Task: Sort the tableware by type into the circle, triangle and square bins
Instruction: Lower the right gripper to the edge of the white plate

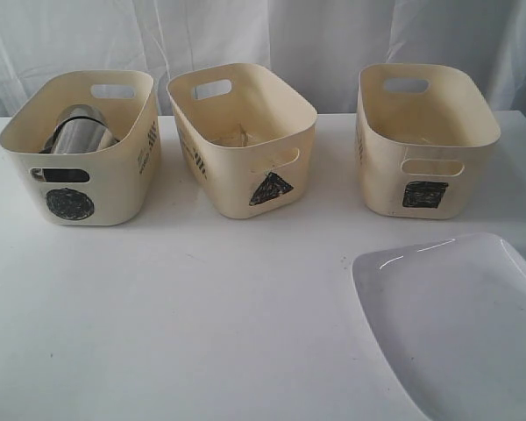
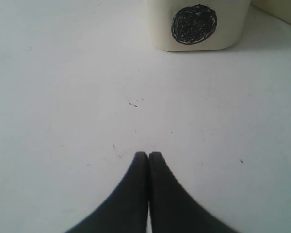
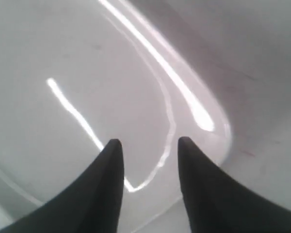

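Three cream bins stand in a row at the back of the table. The circle bin [image 1: 81, 149] on the left holds steel mugs [image 1: 77, 130]. The triangle bin [image 1: 243, 136] is in the middle and the square bin [image 1: 425, 140] on the right. The large white rounded-square plate [image 1: 456, 320] lies at the front right. Neither gripper shows in the exterior view. My left gripper [image 2: 149, 155] is shut and empty above bare table, with the circle bin [image 2: 196, 24] ahead of it. My right gripper [image 3: 149, 143] is open just over the glossy plate [image 3: 87, 77], holding nothing.
The white tabletop [image 1: 175, 307] stretches across the front left and middle. A white curtain [image 1: 272, 35] hangs behind the bins. Something pale and unclear lies in the bottom of the triangle bin.
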Controlling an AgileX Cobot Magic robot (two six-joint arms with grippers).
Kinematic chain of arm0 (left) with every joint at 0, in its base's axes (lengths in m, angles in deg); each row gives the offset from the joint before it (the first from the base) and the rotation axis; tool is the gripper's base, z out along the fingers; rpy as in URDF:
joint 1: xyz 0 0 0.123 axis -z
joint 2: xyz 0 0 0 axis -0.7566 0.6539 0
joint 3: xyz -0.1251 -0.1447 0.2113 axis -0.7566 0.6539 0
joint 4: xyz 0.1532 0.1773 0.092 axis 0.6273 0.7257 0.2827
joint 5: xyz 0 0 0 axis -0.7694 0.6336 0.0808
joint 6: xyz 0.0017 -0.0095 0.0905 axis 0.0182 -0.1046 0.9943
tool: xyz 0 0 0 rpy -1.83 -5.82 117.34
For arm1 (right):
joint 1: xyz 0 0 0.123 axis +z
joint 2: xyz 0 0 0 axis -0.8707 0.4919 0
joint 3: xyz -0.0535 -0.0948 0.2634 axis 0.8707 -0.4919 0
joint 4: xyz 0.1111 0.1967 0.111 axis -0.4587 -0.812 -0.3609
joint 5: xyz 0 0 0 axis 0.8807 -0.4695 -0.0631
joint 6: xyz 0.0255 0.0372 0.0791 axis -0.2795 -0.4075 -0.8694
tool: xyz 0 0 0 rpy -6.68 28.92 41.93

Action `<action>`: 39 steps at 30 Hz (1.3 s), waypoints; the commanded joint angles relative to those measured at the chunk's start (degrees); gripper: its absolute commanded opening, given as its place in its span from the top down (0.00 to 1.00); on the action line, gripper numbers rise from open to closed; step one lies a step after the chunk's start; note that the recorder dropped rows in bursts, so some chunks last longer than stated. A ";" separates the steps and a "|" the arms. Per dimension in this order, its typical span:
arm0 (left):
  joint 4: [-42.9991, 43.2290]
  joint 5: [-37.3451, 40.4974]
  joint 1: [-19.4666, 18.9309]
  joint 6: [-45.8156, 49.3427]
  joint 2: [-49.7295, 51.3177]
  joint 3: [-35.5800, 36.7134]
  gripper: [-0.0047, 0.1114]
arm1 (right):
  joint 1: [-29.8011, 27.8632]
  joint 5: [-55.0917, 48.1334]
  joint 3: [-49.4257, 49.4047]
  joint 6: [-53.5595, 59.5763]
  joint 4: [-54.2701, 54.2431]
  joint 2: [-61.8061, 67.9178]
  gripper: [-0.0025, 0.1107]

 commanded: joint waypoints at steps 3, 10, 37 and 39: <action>-0.09 0.08 -0.17 -0.04 -0.27 0.22 0.96 | -2.52 -12.24 7.65 27.01 -27.53 1.52 0.66; -0.09 0.08 -0.17 -0.04 -0.27 0.22 0.96 | -2.52 -7.31 8.80 28.36 -25.96 1.52 0.66; -0.09 0.08 -0.17 -0.04 -0.27 0.22 0.96 | -2.52 -13.51 8.69 -0.50 13.73 13.52 0.53; -0.09 0.08 -0.17 -0.04 -0.27 0.22 0.96 | -2.52 -12.31 8.69 1.25 11.95 15.31 0.53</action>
